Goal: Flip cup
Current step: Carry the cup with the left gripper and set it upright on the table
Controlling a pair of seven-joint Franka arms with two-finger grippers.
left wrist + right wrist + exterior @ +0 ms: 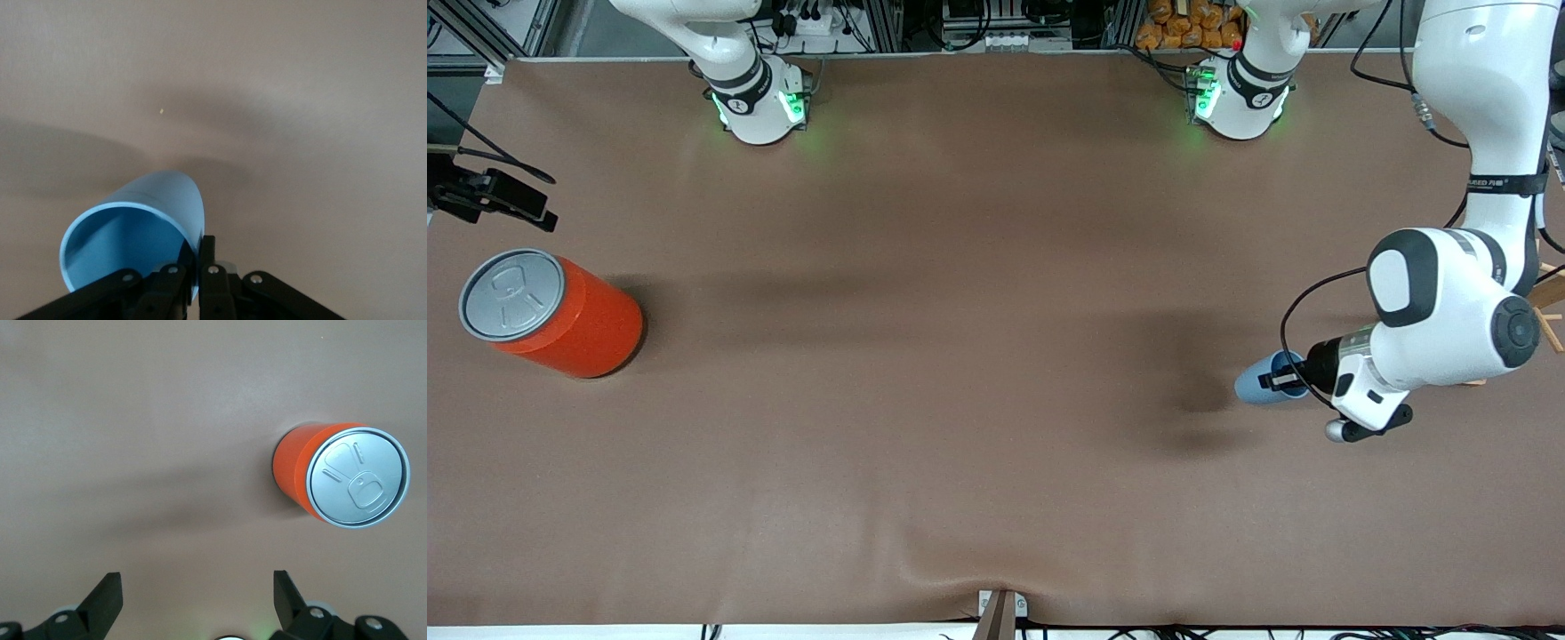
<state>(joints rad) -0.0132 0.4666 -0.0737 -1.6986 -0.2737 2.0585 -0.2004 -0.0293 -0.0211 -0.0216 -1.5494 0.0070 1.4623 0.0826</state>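
L hand [1282,380] is over the counter [960,400] at about 3 o'clock in the front view, toward the L arm's end. Its fingers [207,257] are pinched shut on the cup [1258,382], gripping the rim wall: one finger inside, one outside, per the L wrist view. Cup [137,237] is light blue and held roughly upright, with its mouth facing the hand and its closed base pointing toward the counter. It's lifted off the counter; a dark shadow lies on the counter just beside it.

R hand [197,597] is at the upper left edge of the front view. R wrist view shows it up above the counter w/ fingers spread wide apart, nothing between them. The R arm waits.

Can [551,313], orange w/ a grey lid, stands upright at about 9 o'clock in the front view, toward the R arm's end, well apart from the cup. In the R wrist view the can [340,475] is seen from above, lid up, apart from the R hand's fingers.

Counter is a plain brown sheet, w/ a slight wrinkle at 6 o'clock near the front edge.
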